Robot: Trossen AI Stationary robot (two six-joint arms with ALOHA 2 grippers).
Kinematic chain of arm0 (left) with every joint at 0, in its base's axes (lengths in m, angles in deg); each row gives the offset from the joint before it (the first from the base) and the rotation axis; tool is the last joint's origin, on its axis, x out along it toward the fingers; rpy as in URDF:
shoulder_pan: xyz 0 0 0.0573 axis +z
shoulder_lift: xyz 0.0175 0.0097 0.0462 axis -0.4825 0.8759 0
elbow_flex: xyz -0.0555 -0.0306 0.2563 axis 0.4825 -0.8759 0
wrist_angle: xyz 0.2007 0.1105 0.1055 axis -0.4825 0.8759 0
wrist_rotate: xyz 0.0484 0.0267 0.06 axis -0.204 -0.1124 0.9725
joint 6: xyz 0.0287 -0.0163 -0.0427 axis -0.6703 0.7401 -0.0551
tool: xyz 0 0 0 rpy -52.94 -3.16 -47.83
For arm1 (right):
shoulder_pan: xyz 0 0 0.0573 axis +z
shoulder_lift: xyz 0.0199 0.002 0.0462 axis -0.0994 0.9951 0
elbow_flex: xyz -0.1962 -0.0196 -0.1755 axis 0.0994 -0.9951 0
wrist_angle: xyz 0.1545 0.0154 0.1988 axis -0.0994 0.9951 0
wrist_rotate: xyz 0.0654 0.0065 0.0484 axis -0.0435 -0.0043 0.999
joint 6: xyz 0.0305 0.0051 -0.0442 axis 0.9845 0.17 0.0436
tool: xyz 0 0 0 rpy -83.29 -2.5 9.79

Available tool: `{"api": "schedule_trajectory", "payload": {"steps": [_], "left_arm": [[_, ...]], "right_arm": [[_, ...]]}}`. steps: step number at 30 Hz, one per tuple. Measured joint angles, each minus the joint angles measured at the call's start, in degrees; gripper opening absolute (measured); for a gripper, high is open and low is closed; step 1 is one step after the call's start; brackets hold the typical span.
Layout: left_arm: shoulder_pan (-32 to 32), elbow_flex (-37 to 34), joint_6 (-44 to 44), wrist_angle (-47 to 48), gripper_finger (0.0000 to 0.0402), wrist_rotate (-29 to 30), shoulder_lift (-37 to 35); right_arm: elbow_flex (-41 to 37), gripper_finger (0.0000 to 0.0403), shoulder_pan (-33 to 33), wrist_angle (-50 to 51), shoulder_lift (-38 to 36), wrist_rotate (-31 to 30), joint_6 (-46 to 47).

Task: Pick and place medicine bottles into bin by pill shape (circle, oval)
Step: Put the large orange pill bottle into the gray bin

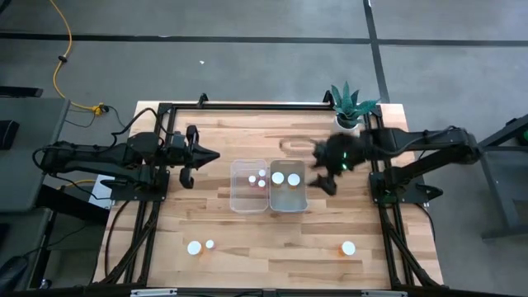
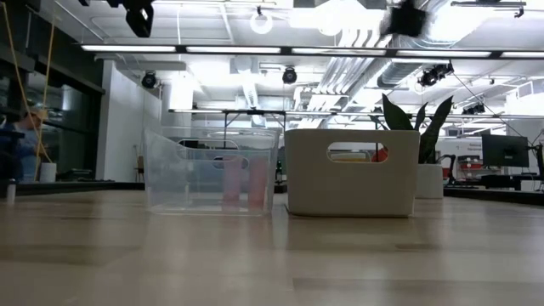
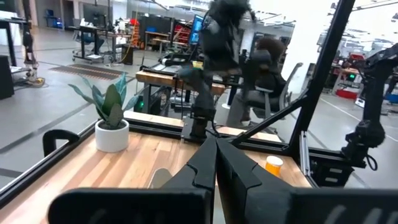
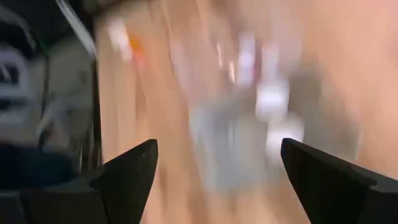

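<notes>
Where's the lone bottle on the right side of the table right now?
In the high view, the lone bottle stands near the table's front edge on the right side, in front of the white bin and apart from it.

Eight medicine bottles (image 1: 278, 177) — two bins (image 1: 248, 196), one plant (image 1: 351, 106), two arms (image 1: 107, 157).

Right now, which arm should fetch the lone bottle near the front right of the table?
Right, probably. The right pincer is open beside the bins on the same side as that bottle. The left pincer is shut and sits to the left of the clear bin.
</notes>
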Motion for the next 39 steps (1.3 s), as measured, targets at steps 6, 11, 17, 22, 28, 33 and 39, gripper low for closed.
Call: {"api": "schedule_trajectory", "payload": {"steps": [6, 11, 17, 22, 28, 33, 39], "left_arm": [[0.0, 0.0, 0.1, 0.0, 0.0, 0.8, 0.0], [0.0, 0.0, 0.6, 0.1, 0.0, 0.8, 0.0], [0.0, 0.0, 1.2, 0.4, 0.0, 0.8, 0.0], [0.0, 0.0, 1.2, 0.4, 0.0, 0.8, 0.0], [0.0, 0.0, 1.2, 0.4, 0.0, 0.8, 0.0], [0.0, 0.0, 1.2, 0.4, 0.0, 0.9, 0.0], [0.0, 0.0, 1.2, 0.4, 0.0, 1.9, 0.0]], "right_arm": [[-0.4, 0.0335, 14.6, 19.9, 0.6, 1.5, 28.2], [-2.7, 0.0335, 27.4, 18.2, 2.4, 1.6, 61.1], [-8.0, 0.0335, 37.7, 10.0, 9.1, 6.7, 86.0], [-11.3, 0.0334, 41.1, 1.8, 14.9, 6.6, 93.9], [-11.3, 0.0334, 41.2, 1.3, 19.6, 4.9, 95.7], [-11.3, 0.0334, 41.2, 1.0, 22.2, 5.0, 95.7], [-11.3, 0.0334, 41.2, 1.3, 22.9, 5.0, 95.7]]}}
